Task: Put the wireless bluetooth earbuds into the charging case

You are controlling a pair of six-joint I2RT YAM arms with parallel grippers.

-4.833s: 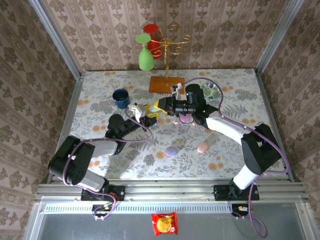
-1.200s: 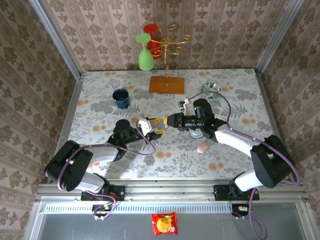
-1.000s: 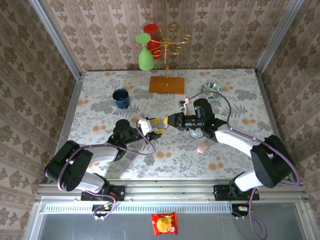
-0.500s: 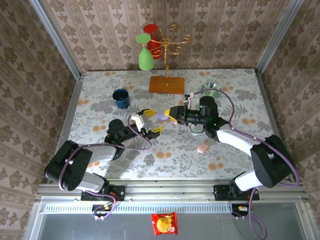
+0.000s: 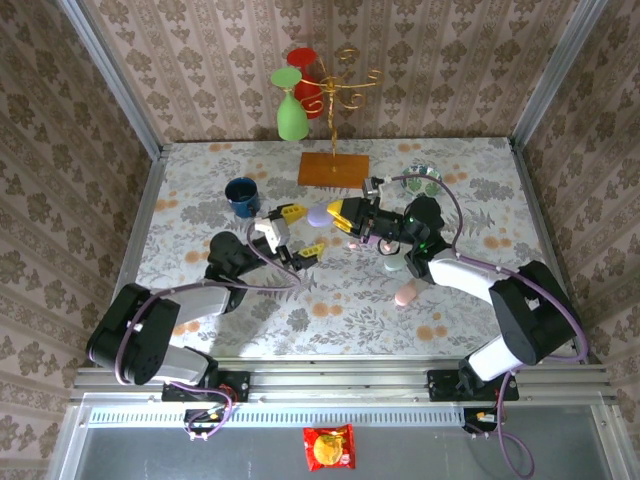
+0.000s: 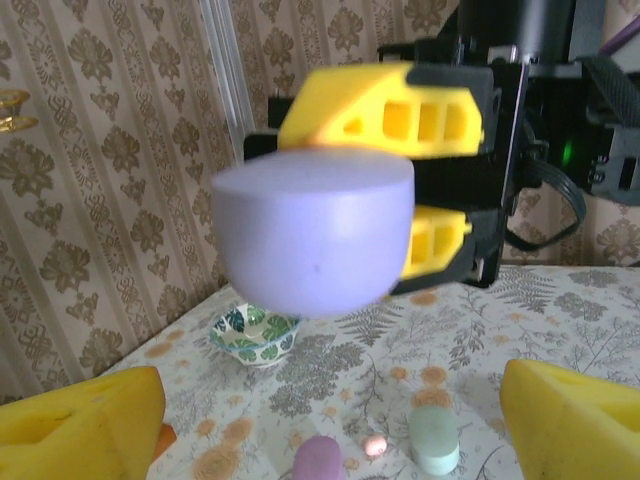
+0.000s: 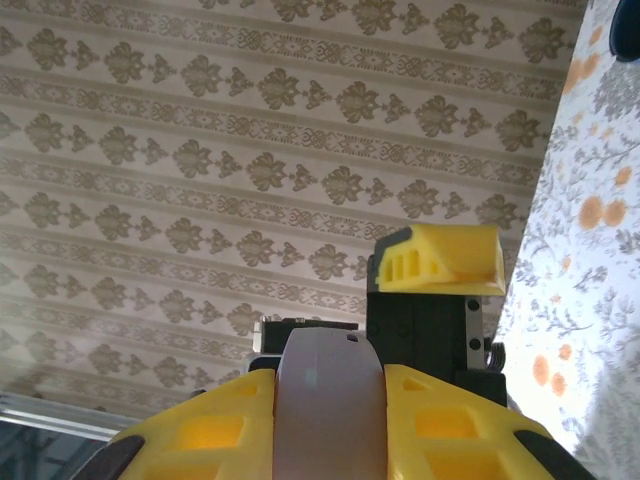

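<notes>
Floral table [image 5: 200, 195], arms meeting mid-air. Left gripper [image 5: 299, 232] just sprang wide and backed off; a second ago it was pinched at lilac case [image 5: 319, 215]. Right gripper [image 5: 336, 216] alone clamps case now, aloft over table. Reads as handover done; cannot tell if lid open. Left wrist view adds tiny pink earbud [image 6: 375, 445] on table below, between purple piece [image 6: 318, 464] and mint piece [image 6: 433, 442], well apart from case. Right wrist view confirms case wedged between own yellow fingers.
</notes>
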